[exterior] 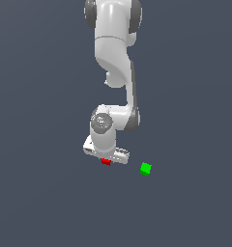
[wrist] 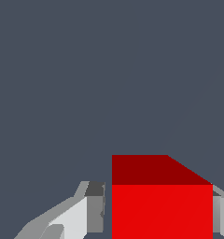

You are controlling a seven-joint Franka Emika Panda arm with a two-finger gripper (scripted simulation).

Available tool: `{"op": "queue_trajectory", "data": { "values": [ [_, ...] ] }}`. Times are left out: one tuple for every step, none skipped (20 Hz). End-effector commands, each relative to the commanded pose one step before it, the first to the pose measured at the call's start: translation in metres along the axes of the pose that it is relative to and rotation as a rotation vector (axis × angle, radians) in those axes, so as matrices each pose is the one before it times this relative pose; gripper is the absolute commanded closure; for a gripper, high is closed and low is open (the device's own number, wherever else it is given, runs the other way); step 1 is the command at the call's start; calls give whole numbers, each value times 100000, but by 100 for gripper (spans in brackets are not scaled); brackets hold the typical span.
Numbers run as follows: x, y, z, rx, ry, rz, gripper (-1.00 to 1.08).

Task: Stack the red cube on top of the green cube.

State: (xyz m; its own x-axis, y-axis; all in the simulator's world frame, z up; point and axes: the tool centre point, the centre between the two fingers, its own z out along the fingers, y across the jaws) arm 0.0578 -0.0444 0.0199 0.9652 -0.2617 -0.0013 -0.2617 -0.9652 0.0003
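The red cube (exterior: pixel 106 162) sits on the floor directly under the white hand, mostly covered by it in the exterior view. In the wrist view the red cube (wrist: pixel 161 205) fills the space between my fingers. My gripper (exterior: pixel 106 159) (wrist: pixel 157 212) is lowered around it and open. One finger (wrist: pixel 95 210) stands a small gap away from the cube's side. The other finger (wrist: pixel 222 212) is right at the opposite side. The green cube (exterior: pixel 145 169) lies on the floor a short way toward the exterior view's right of the gripper, apart from the red cube; the wrist view does not show it.
The flat dark grey floor (exterior: pixel 50 193) spreads all around. The white arm (exterior: pixel 115 53) rises behind the gripper toward the top of the exterior view.
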Motion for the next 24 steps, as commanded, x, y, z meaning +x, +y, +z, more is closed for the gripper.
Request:
{"op": "queue_trajectory", "data": {
  "values": [
    [68,-16,-5,29,126,-1,108],
    [0,0,0,0,0,0,108],
    [0,0,0,0,0,0,108],
    [0,0,0,0,0,0,108],
    [0,0,0,0,0,0,108],
    [0,0,0,0,0,0,108],
    [0,0,0,0,0,0,108],
    [0,0,0,0,0,0,108],
    [0,0,0,0,0,0,108],
    [-11,7,-11,0,0,0,108],
    [-2,0,-29,0,0,0,108],
    [-7,1,-87,0,0,0,108],
    [-10,1,-147,0,0,0,108],
    [-13,2,-209,0,0,0,108],
    [-14,2,-273,0,0,0,108],
    [-14,2,-339,0,0,0,108],
    [-14,2,-408,0,0,0,108],
    [-13,2,-479,0,0,0,108],
    [-12,1,-553,0,0,0,108],
    [-11,1,-628,0,0,0,108],
    [-11,1,-705,0,0,0,108],
    [-11,1,-783,0,0,0,108],
    [-11,1,-785,0,0,0,108],
    [-9,1,-728,0,0,0,108]
  ]
}}
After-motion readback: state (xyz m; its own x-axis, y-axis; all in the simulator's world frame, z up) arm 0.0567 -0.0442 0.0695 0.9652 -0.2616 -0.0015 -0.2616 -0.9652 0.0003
